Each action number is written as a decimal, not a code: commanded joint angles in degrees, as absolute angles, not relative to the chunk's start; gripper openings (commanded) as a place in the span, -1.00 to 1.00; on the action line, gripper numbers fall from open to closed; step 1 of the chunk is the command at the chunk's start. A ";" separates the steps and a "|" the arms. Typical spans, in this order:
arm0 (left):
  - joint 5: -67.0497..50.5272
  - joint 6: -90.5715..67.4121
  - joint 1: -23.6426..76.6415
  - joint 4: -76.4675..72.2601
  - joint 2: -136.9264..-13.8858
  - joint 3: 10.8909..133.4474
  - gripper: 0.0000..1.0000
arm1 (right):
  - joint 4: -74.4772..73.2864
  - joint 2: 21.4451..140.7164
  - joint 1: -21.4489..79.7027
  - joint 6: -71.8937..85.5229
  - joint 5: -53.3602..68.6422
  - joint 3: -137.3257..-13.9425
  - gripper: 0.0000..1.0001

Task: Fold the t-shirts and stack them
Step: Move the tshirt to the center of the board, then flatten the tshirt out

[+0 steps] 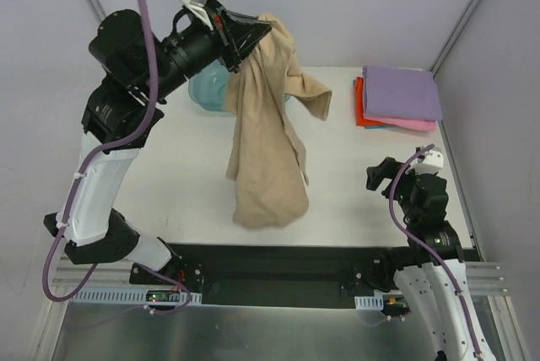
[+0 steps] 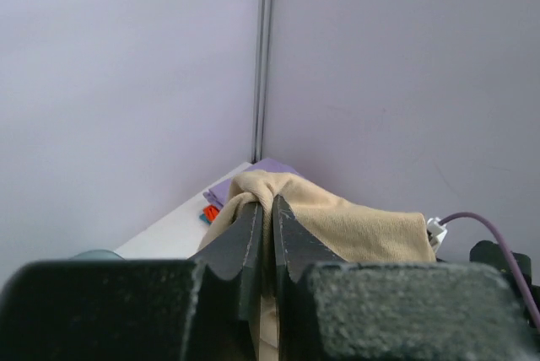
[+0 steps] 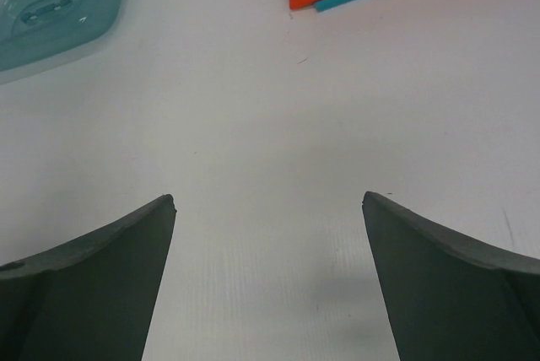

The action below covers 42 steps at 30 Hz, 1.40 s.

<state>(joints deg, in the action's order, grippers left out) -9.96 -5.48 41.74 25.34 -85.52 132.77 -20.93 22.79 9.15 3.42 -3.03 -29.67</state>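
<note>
The step in hand looks like the pick-up and shake-out of the last loose shirt: the left hand (image 1: 256,30), raised high over the far side of the counter (image 1: 169,175), has its jaws pinched tight on a bunch of the tan t-shirt (image 1: 266,150). The shirt hangs from that pinch as one long drape, its long axis near vertical. Its lower end points down toward the near middle of the counter, and may just touch the surface, though the top view does not settle it. The right hand (image 1: 384,177) waits low at the near right, jaws wide and holding nothing. The folded stack (image 1: 401,95) sits at the far right corner. Next, I judge, the cloth must be laid flat, with the right hand taking a free edge.
</note>
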 commanded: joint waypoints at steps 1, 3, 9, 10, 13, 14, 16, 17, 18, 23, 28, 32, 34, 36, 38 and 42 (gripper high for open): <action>-3.20 -3.34 42.54 22.42 -88.07 123.68 -1.00 | -21.62 19.96 9.41 5.71 -11.77 -30.41 0.93; -1.24 -3.25 42.54 21.36 -89.37 119.29 -1.00 | -21.97 19.43 9.49 5.63 -11.60 -30.50 0.93; -12.89 -6.23 42.54 19.17 -97.01 109.64 -0.99 | -24.51 19.69 9.49 6.59 -16.07 -31.55 0.93; -15.36 -7.02 42.71 18.73 -98.51 107.95 -0.91 | -24.78 19.60 9.49 6.59 -17.30 -31.64 0.93; -12.94 -9.66 43.15 18.28 -105.89 106.08 -0.01 | -25.14 19.07 9.49 7.29 -18.54 -31.73 0.93; -11.88 -10.19 43.24 18.46 -107.13 106.43 0.98 | -25.40 19.16 9.49 8.08 -19.50 -31.64 0.93; -11.51 -11.16 43.24 18.81 -107.76 106.17 0.99 | -27.33 19.68 9.41 11.06 -23.18 -32.16 0.93; -11.86 -11.34 43.24 18.81 -106.97 105.30 0.99 | -27.77 19.95 9.40 11.07 -23.72 -32.25 0.93; -11.43 -11.69 43.24 18.81 -104.87 104.77 0.99 | -27.51 20.21 9.40 10.81 -23.30 -32.17 0.93; -6.51 -15.46 43.68 18.55 -94.24 92.78 0.99 | -25.58 24.16 9.49 8.97 -15.48 -32.52 0.93; -1.15 -25.73 44.73 18.02 -79.04 71.67 0.99 | -24.70 26.89 9.41 8.26 -13.54 -32.70 0.93; -3.32 -34.96 45.26 18.02 -68.49 51.13 0.99 | -22.68 28.30 9.49 7.38 -8.10 -32.34 0.93; -5.44 -41.02 45.53 18.02 -62.16 45.47 0.99 | -21.80 29.61 9.49 7.21 -5.02 -32.17 0.93; -8.50 -46.98 45.96 18.28 -56.46 38.17 0.98 | -21.01 30.49 9.49 7.47 -3.78 -32.08 0.93; -9.57 -51.13 47.54 18.28 -52.93 31.94 0.98 | -20.66 31.46 9.40 7.73 -2.90 -32.08 0.93; -10.63 -59.92 50.79 18.37 -47.03 25.15 0.99 | -19.16 32.87 9.49 8.00 -0.71 -31.64 0.93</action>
<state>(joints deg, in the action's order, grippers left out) -7.62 -47.22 48.07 19.81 -52.07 29.39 -23.14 31.88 9.15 8.05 -4.54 -30.30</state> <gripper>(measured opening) 0.992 0.969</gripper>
